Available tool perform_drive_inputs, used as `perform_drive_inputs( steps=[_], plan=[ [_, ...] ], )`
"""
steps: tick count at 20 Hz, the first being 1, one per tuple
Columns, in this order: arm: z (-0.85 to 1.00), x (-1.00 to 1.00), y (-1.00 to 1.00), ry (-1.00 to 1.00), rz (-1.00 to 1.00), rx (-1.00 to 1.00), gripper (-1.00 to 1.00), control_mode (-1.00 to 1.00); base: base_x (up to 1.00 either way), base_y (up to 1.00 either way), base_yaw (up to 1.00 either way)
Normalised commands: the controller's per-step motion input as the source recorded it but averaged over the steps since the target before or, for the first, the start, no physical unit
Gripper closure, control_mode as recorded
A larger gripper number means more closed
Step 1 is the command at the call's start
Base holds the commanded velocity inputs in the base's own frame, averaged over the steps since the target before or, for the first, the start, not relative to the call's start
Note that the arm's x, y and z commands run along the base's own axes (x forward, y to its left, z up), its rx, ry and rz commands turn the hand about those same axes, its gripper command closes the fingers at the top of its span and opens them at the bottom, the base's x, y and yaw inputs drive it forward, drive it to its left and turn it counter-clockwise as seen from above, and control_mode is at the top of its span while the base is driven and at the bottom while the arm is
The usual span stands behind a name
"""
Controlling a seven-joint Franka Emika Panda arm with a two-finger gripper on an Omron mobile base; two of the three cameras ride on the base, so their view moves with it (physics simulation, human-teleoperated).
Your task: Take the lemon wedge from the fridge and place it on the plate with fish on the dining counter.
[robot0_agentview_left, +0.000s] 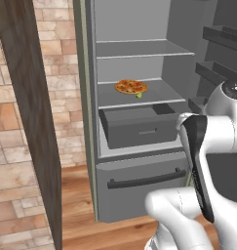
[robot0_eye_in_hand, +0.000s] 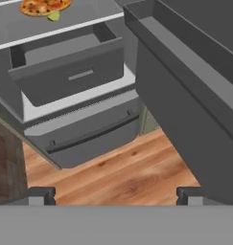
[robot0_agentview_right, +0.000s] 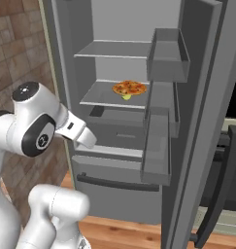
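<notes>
The fridge (robot0_agentview_left: 132,22) stands open in front of me, grey inside with pale shelves. The lemon wedge (robot0_agentview_left: 138,95) is a tiny yellow-green sliver on the middle shelf, tucked against the front edge of a round pizza (robot0_agentview_left: 131,87). The wedge also appears in the right base view (robot0_agentview_right: 126,97) and at the top left of the hand view (robot0_eye_in_hand: 53,16). My gripper (robot0_eye_in_hand: 115,196) is open with nothing between its fingertips (robot0_eye_in_hand: 41,194). It hangs well outside the fridge, lower than the shelf, over the wooden floor. The plate with fish and the dining counter are out of view.
Under the pizza shelf a grey drawer (robot0_agentview_left: 139,128) is pulled partly out, above the freezer front with its dark bar handle (robot0_agentview_left: 147,178). The open door's bins (robot0_agentview_right: 158,141) jut out on the right. A dark wood panel (robot0_agentview_left: 34,122) and brick wall stand left.
</notes>
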Motion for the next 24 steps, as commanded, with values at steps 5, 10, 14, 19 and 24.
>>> perform_drive_inputs(
  steps=[5,10,14,19,24],
  plan=[
    [-0.01,0.09,-0.06,0.0,0.0,0.0,-1.0,1.0,0.38,-0.21,0.0],
    [0.0,0.0,0.0,0.0,0.0,0.0,-1.0,1.0,0.7,-0.09,0.01],
    [0.0,0.0,0.0,0.0,0.0,0.0,-1.0,1.0,0.59,-0.08,0.18],
    [0.0,0.0,0.0,0.0,0.0,0.0,-1.0,1.0,0.61,-0.03,0.05],
    [0.0,0.0,0.0,0.0,0.0,0.0,-1.0,1.0,0.45,0.0,0.01]
  ],
)
